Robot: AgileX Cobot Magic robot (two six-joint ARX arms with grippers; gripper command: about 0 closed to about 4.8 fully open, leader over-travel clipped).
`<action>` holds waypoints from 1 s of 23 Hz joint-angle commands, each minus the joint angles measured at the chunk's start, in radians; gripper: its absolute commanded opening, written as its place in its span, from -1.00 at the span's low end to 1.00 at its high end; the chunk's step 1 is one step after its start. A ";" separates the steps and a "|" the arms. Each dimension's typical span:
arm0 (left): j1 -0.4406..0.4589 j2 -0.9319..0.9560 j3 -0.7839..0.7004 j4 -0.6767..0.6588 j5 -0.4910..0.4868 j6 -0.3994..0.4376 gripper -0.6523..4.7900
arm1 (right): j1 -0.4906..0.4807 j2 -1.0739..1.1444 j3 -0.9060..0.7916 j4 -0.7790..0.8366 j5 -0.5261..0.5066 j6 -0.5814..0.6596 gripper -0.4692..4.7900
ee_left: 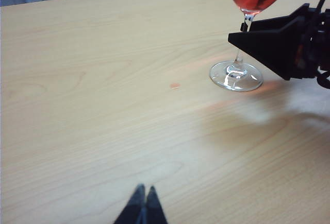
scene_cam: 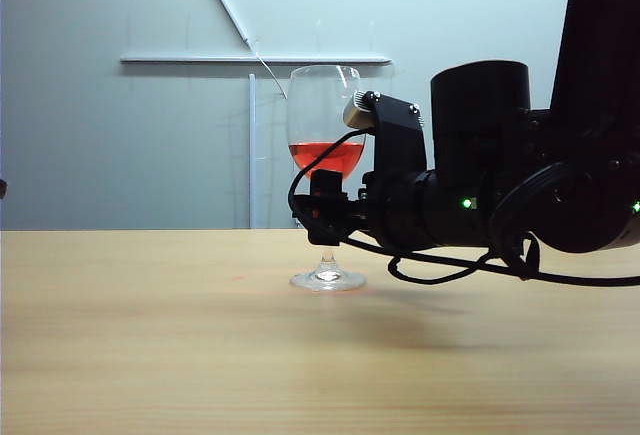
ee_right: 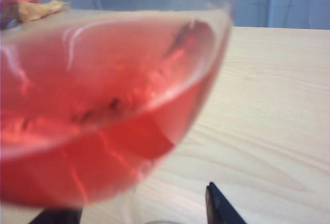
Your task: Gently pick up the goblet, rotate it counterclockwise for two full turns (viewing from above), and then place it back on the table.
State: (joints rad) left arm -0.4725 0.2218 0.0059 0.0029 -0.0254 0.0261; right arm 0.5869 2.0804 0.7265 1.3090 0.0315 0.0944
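The goblet (scene_cam: 322, 125), a clear stemmed glass holding red liquid, stands upright on the light wood table (scene_cam: 150, 335), its round foot (ee_left: 236, 75) flat on the wood. My right gripper (ee_right: 134, 208) reaches in level from the right at stem height, below the bowl (ee_right: 103, 105). It is open, one finger on each side of the thin stem, with a gap showing to the finger (ee_right: 216, 206). My left gripper (ee_left: 144, 190) is shut, empty, and hangs over bare wood well away from the glass.
A black cable (scene_cam: 440, 273) sags under the right arm close to the tabletop. A red and tan object (ee_right: 31, 5) lies at the far edge of the table. A wall with white bars (scene_cam: 255, 59) stands behind.
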 commanded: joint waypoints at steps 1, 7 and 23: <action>0.000 0.000 0.003 0.011 0.003 0.000 -0.78 | 0.007 -0.006 0.027 -0.003 0.022 -0.002 0.41; 0.000 0.000 0.003 0.011 0.003 0.000 -0.78 | 0.011 -0.001 0.077 -0.064 0.027 -0.002 0.41; 0.000 0.000 0.003 0.011 0.003 0.000 -0.78 | 0.011 0.025 0.100 -0.045 0.027 0.037 0.05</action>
State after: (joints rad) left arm -0.4725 0.2218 0.0059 0.0029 -0.0254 0.0261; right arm 0.5957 2.1014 0.8154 1.2301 0.0536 0.1116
